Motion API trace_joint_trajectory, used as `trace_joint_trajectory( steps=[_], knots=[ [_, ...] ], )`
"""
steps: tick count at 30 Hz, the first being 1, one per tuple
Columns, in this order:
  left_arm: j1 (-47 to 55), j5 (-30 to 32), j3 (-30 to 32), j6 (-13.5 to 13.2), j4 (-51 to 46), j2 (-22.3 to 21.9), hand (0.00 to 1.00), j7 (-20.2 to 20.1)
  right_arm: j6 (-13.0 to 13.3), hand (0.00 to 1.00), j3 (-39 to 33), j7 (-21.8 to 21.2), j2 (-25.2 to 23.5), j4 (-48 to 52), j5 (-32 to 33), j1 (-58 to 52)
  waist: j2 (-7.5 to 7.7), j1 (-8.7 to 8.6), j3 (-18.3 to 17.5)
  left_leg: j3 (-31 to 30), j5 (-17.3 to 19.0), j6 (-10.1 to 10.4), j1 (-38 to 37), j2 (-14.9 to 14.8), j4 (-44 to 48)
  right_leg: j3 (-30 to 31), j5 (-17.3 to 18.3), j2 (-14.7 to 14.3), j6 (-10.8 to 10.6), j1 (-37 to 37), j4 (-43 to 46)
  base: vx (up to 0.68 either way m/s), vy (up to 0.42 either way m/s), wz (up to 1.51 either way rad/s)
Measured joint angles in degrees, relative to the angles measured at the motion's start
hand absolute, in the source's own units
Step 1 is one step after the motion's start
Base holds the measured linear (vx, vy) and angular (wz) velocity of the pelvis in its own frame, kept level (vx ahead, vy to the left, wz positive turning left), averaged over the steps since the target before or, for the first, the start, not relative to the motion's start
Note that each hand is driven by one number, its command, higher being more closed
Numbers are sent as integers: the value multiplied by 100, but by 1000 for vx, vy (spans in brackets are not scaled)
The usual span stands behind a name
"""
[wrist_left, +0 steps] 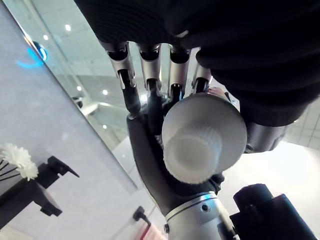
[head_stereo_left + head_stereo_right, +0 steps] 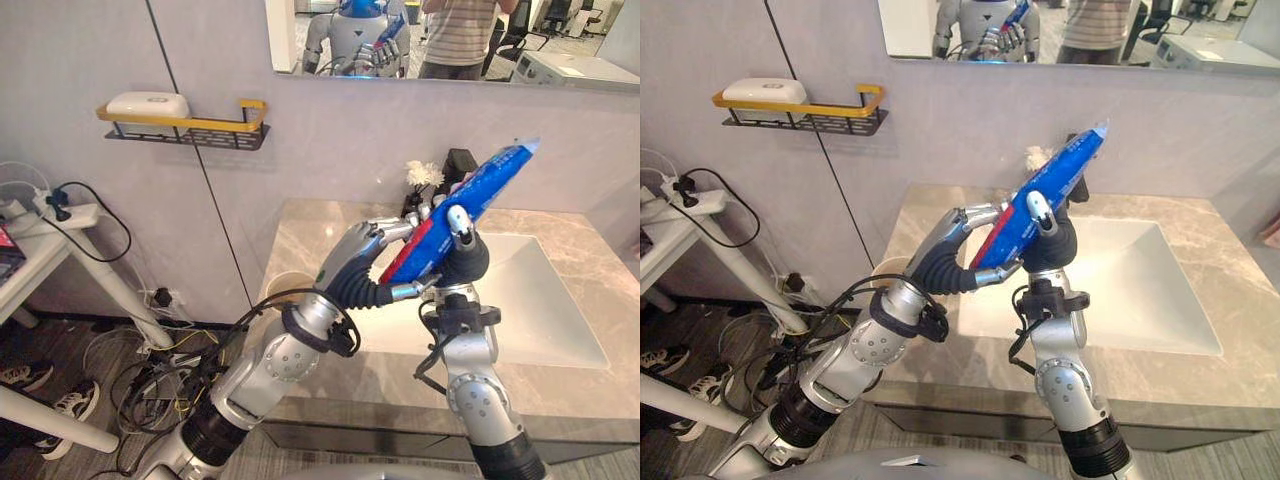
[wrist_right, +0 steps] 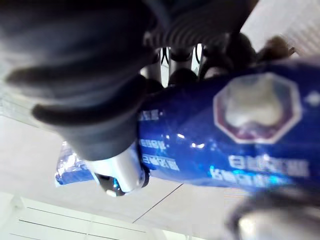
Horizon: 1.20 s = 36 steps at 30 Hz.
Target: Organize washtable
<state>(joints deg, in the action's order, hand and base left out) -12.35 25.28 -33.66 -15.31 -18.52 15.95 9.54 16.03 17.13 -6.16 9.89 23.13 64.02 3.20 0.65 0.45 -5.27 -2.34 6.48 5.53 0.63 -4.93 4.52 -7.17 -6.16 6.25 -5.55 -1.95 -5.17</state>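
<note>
**Blue tube held over the basin**

The blue toothpaste tube [image 2: 482, 188] bears white print too blurred to read and a tooth emblem. It slants above the white sink [image 2: 560, 300]. The right hand [image 2: 466, 262] is clamped round its middle. The left hand [image 2: 368, 250] opens fingers and thumb about the end with the white cap [image 1: 202, 137]. Behind are white flowers [image 2: 423, 173], a mirror [image 2: 290, 30] and a yellow-railed shelf [image 2: 200, 128]. The counter [image 2: 300, 230] is grey marble.

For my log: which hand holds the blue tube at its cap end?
Neither; the left hand is opening around the white cap of the blue tube; the right hand grips its middle.
</note>
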Motion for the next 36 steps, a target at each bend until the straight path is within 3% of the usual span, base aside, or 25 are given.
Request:
trace_joint_trajectory(
  steps=[12, 31, 36],
  knots=[
    [173, 52, 374, -17, -265, -4, 0, 8, 0, 100, -26, 12, -191, -1, -6, 2, -49, 5, -34, -30, -37, 8, -14, 0, -43, -24, 1, -1, 2, 15, 0, -2, 0, 1],
    [1201, 279, 2310, -72, -1432, 22, 0, 592, 13, 100, -402, 18, -191, -10, -10, 2, 13, 40, 44, -98, -103, 11, -120, -11, -251, -145, 38, -2, 24, 103, 0, 1, -2, 2],
    [1792, 274, 3067, -12, -1432, -204, 0, 712, 20, 100, -509, 66, -195, -10, -10, 1, -6, 91, 153, -104, -107, 5, -125, -10, -274, -151, 46, -1, 16, 103, 0, 0, 0, 0]
  ],
)
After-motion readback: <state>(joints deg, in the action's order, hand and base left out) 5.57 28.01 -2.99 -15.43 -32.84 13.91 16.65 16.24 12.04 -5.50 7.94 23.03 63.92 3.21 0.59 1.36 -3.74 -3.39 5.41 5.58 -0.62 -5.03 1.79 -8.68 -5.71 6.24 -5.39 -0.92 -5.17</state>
